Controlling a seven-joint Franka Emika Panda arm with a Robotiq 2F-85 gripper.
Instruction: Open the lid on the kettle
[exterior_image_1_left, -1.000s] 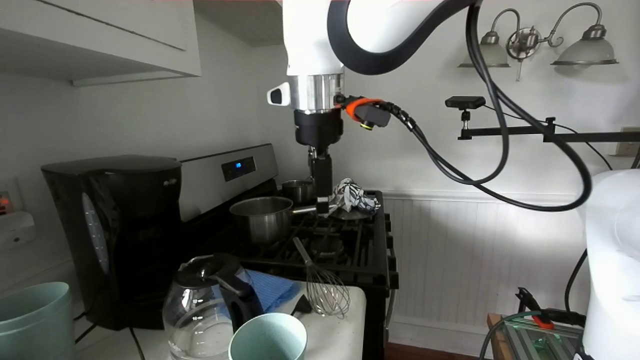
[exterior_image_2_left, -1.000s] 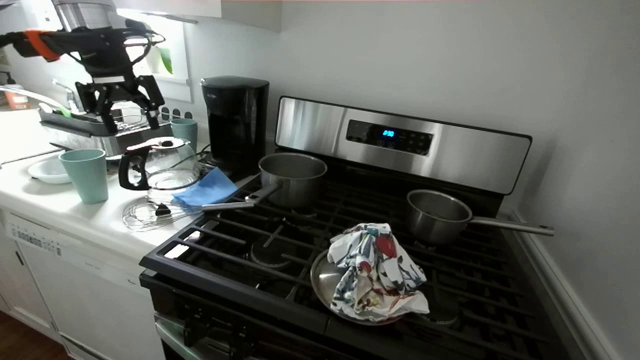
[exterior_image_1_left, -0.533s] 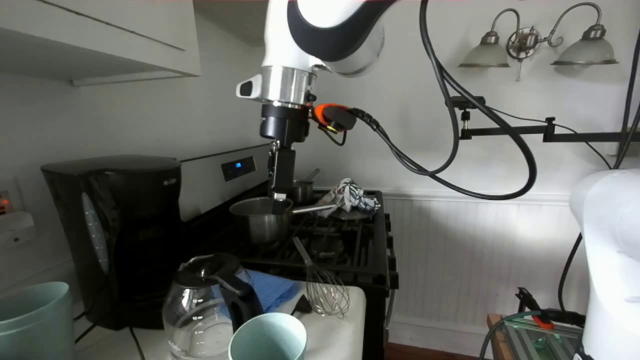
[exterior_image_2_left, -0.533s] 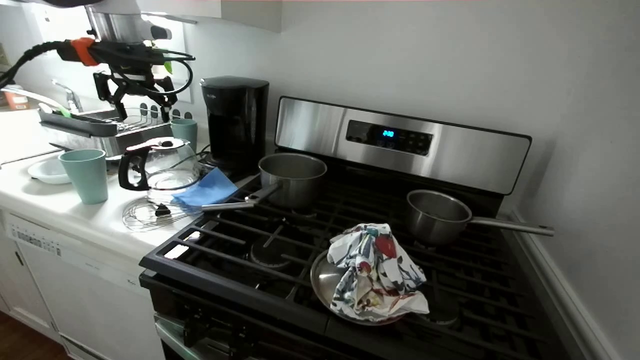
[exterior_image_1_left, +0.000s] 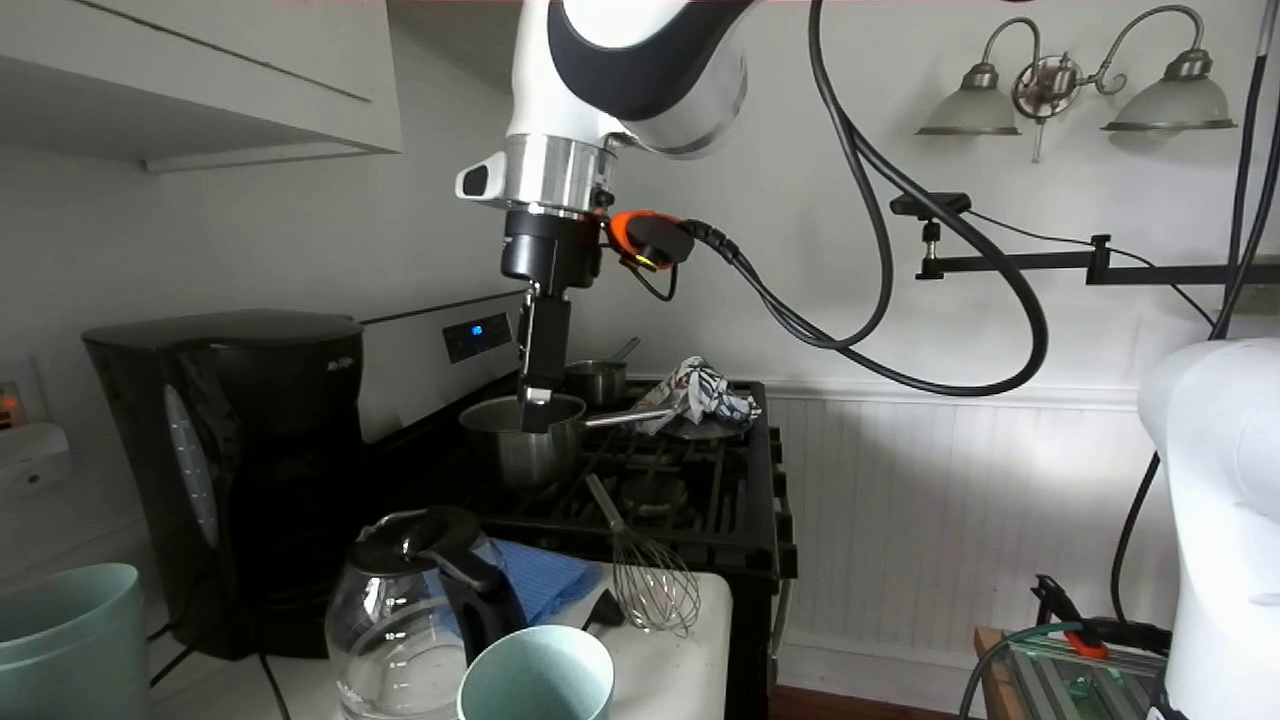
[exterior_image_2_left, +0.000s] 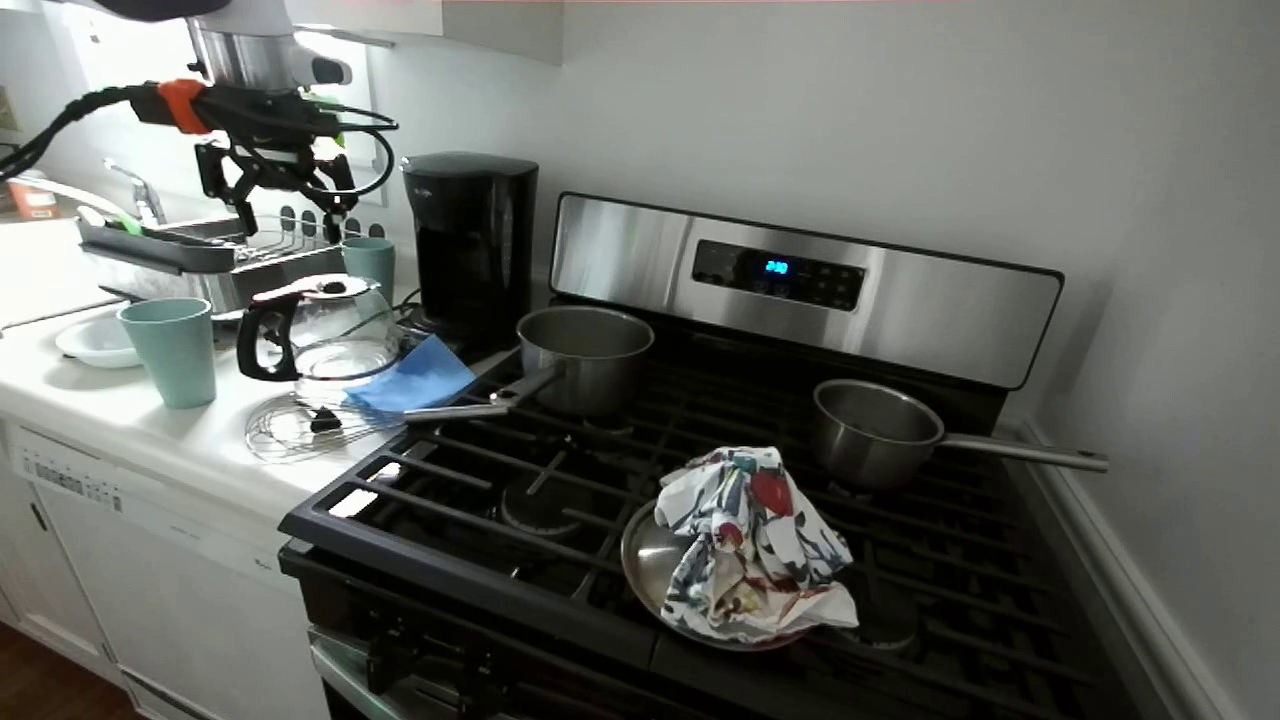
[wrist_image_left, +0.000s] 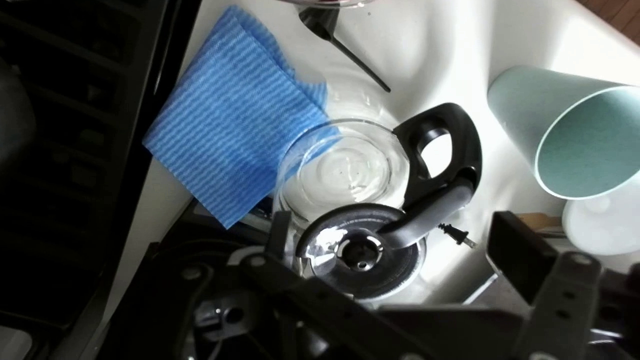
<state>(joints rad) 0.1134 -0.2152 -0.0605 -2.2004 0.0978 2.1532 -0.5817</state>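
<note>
Both exterior views are greyish and rather dim, a thin reddish line along the top border. In an exterior view, what seems to be a window (exterior_image_2_left: 140, 50) at far left burns out to white, bleaching the bench (exterior_image_2_left: 228, 400) and giving the lid (exterior_image_2_left: 345, 284) a pale shine; upright reflections streak the steel stove panel (exterior_image_2_left: 615, 245). In an exterior view, the coffee maker (exterior_image_1_left: 240, 480) sinks to near-black, and the blue clock digits (exterior_image_1_left: 477, 330) blur into a smudge. The wrist view has harder contrast: a white glint on the lid, patchy shadows across the bench, the claw (wrist_image_left: 389, 235) dark and slightly soft in focus.
</note>
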